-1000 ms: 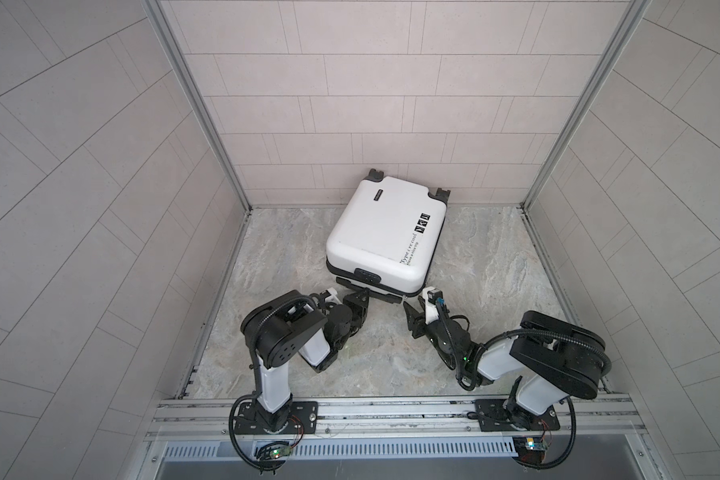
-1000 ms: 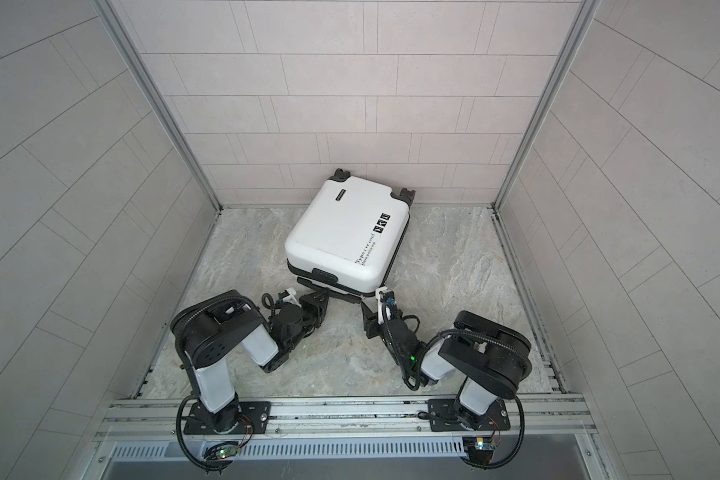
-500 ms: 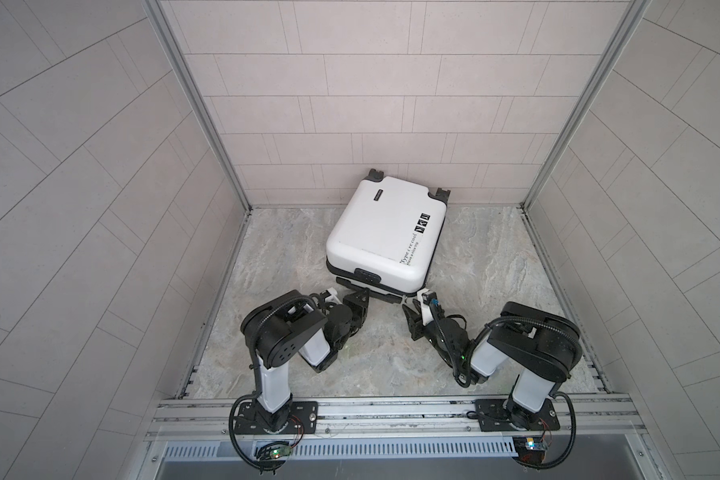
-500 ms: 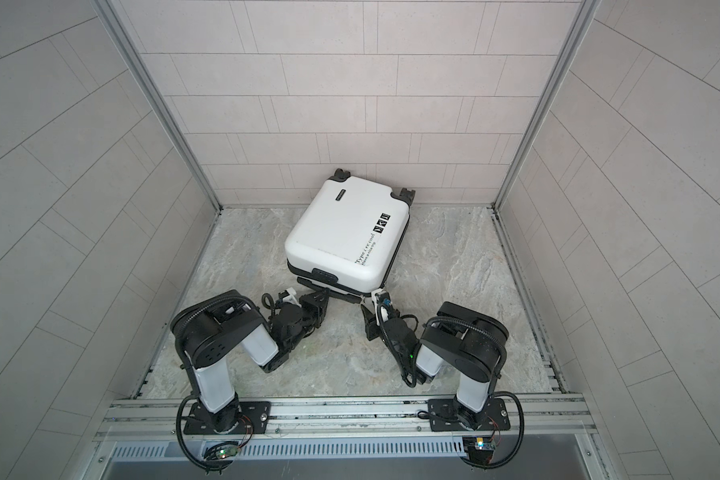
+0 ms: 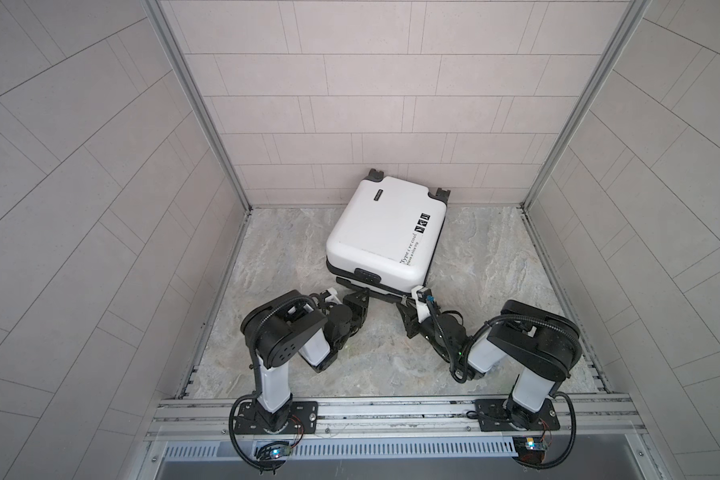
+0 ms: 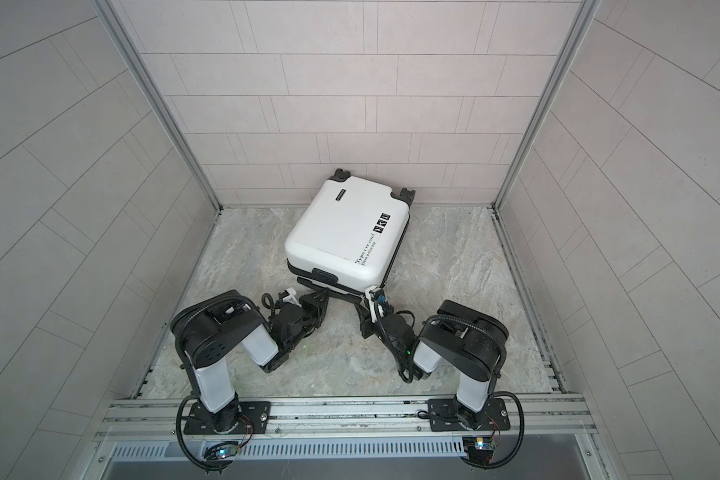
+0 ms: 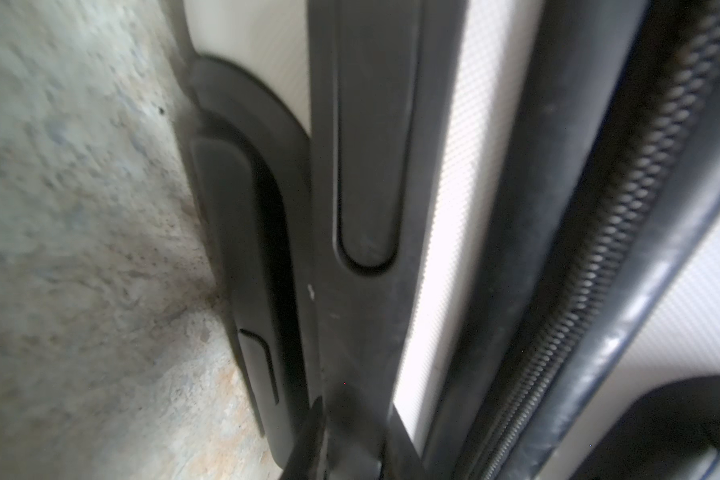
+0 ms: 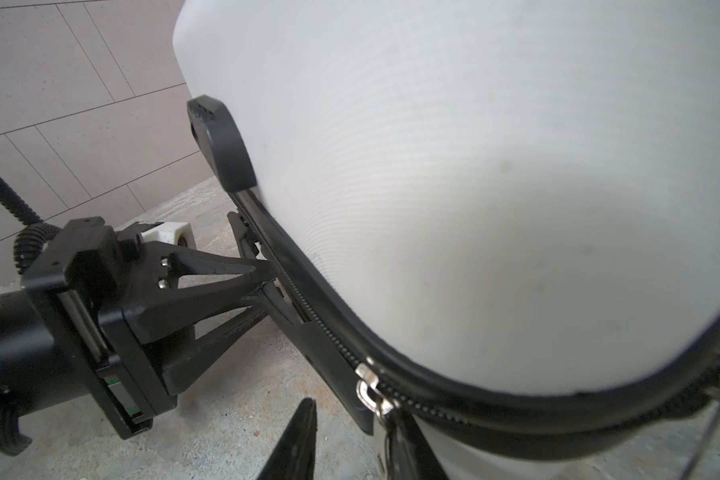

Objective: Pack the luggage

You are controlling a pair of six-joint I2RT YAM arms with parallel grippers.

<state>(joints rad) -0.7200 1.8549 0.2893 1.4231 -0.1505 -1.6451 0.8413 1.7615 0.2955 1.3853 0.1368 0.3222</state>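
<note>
The white luggage (image 5: 385,230) (image 6: 346,232) lies closed and flat on the floor, wheels toward the back wall. Its black handle (image 5: 375,291) (image 7: 362,311) runs along the near edge. My left gripper (image 5: 360,297) (image 6: 321,297) (image 7: 352,440) (image 8: 267,278) is shut on that handle. My right gripper (image 5: 406,301) (image 6: 364,303) (image 8: 354,444) sits low at the near right corner, open. One of its fingers (image 8: 300,440) stands apart over the floor. The other lies against the silver zipper pull (image 8: 371,390) on the black zipper band (image 8: 454,386).
Tiled walls (image 5: 371,104) close in the marble floor (image 5: 287,249) on three sides; the luggage's wheels (image 5: 376,173) touch the back wall. A metal rail (image 5: 391,409) with both arm bases runs along the front.
The right arm's upper link has swung leftward and its gripper has crept in to the luggage's near right corner, the jaws narrowing. The left arm and the luggage have not moved.
</note>
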